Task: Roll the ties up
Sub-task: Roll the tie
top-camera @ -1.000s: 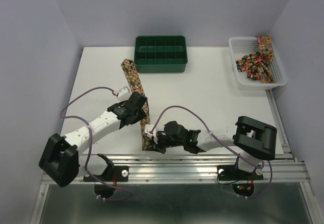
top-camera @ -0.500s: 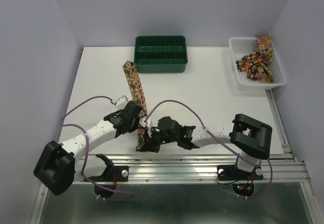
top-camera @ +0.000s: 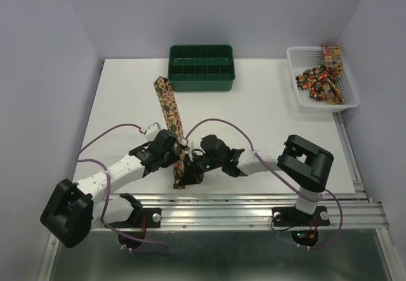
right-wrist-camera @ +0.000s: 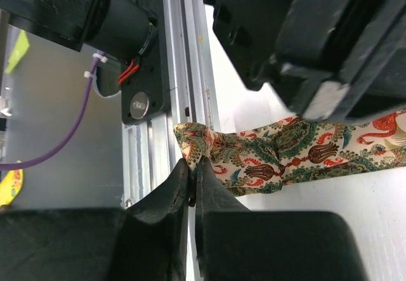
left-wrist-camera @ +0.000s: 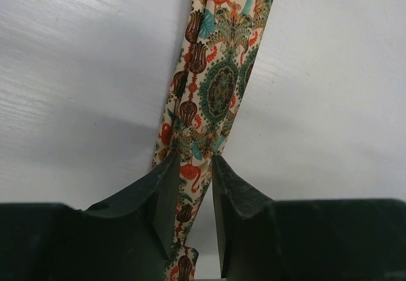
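Patterned tie (top-camera: 170,113) lying lengthwise at centre frame, left gripper (top-camera: 172,155) and right gripper (top-camera: 190,174) meeting over its lower end, green tray (top-camera: 201,68) at top centre, white basket (top-camera: 320,80) of ties upper right

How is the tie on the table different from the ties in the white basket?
The tie on the table lies stretched out in a long strip; the ties in the basket sit crumpled in a heap. Both grippers are at the table tie's near end; the basket ties are untouched. Both show a busy multicolour print.
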`<action>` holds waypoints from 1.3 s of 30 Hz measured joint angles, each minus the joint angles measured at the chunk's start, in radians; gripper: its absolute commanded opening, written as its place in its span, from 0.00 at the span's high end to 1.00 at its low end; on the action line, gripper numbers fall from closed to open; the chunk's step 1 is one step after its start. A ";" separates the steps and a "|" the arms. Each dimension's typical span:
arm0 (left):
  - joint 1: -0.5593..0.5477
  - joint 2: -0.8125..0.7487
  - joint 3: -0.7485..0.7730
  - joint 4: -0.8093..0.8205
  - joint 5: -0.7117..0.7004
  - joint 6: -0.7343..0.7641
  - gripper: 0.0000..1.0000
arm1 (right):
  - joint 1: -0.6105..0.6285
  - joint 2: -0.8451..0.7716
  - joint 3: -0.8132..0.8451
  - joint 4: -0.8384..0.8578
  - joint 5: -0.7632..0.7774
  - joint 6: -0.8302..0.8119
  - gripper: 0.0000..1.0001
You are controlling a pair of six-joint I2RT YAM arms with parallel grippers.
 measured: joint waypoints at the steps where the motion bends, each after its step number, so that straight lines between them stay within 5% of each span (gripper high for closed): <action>1: 0.000 0.001 -0.006 0.007 0.004 0.000 0.63 | -0.006 0.004 0.000 0.005 -0.013 0.011 0.99; 6: 0.000 -0.009 -0.018 0.034 0.040 0.009 0.69 | -0.031 0.009 0.001 0.049 -0.062 0.056 0.99; 12: 0.000 -0.108 -0.082 0.074 0.135 0.035 1.00 | -0.057 0.022 0.014 0.081 -0.099 0.102 0.99; 22: 0.001 -0.149 -0.181 0.080 0.267 0.041 1.00 | -0.082 0.035 0.014 0.102 -0.108 0.135 0.99; 39: 0.002 -0.185 -0.090 -0.124 0.094 -0.034 1.00 | -0.138 0.156 0.062 0.143 -0.109 0.234 0.99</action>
